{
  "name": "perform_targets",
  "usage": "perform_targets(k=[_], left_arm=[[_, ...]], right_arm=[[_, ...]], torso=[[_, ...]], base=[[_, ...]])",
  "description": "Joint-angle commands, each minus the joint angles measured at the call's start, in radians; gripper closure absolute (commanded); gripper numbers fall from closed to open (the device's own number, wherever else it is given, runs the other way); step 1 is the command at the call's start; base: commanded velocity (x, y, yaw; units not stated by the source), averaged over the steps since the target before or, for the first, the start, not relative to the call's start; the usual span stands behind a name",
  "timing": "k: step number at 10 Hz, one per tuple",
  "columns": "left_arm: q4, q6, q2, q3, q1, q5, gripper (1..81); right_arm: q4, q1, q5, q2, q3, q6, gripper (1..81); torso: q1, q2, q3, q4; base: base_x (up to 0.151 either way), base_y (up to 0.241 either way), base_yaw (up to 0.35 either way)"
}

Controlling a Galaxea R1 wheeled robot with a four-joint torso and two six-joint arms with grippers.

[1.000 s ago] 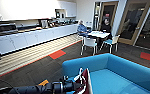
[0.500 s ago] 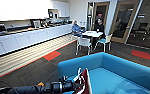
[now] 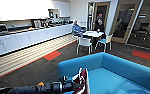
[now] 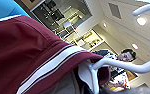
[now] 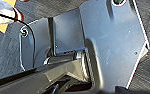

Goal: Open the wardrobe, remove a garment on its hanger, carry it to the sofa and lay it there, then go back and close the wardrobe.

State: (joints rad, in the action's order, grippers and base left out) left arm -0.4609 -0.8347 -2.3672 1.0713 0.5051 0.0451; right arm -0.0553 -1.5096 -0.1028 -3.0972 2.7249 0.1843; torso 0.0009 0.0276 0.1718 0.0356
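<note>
The blue sofa (image 3: 121, 72) stands right in front of me, its near arm and seat at the lower right of the head view. My left arm reaches in from the lower left, and its gripper (image 3: 74, 86) is shut on the white hanger (image 4: 121, 63). From that hanger hangs the garment (image 3: 83, 80), maroon with white stripes, just over the sofa's near arm. In the left wrist view the maroon garment (image 4: 23, 55) looms large, with a strip of sofa (image 4: 1, 8) behind it. The right wrist view has the robot's dark plate over grey carpet.
Two people (image 3: 77, 28) sit at a white table (image 3: 93, 33) with white chairs (image 3: 84, 42) beyond the sofa. A long white counter (image 3: 28, 37) lines the left wall. Glass doors (image 3: 123, 22) stand at the back right. A person (image 4: 127, 55) appears behind the hanger.
The whole view has shifted a little to the left, so the camera has turned slightly to the right. The garment stays at the left arm's end.
</note>
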Motion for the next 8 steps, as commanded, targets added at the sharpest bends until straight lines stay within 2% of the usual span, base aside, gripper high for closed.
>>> perform_targets(k=[1,7,8], left_arm=[[-0.025,0.016,0.006,-0.066,-0.147,0.111,81.1],[-0.025,0.016,0.000,-0.065,-0.147,0.108,81.1],[-0.025,0.016,-0.001,-0.066,-0.147,0.108,81.1]], right_arm=[[-0.001,0.034,0.060,-0.008,-0.005,-0.003,1.0],[-0.001,0.033,0.060,-0.008,-0.005,-0.002,1.0],[-0.001,0.033,0.060,-0.008,-0.005,-0.002,1.0]], torso=[[0.000,0.000,0.000,0.000],[0.000,0.000,0.000,0.000],[0.000,0.000,0.000,0.000]], base=[[0.000,0.000,0.000],[0.000,0.000,0.000],[0.065,0.000,0.000]])
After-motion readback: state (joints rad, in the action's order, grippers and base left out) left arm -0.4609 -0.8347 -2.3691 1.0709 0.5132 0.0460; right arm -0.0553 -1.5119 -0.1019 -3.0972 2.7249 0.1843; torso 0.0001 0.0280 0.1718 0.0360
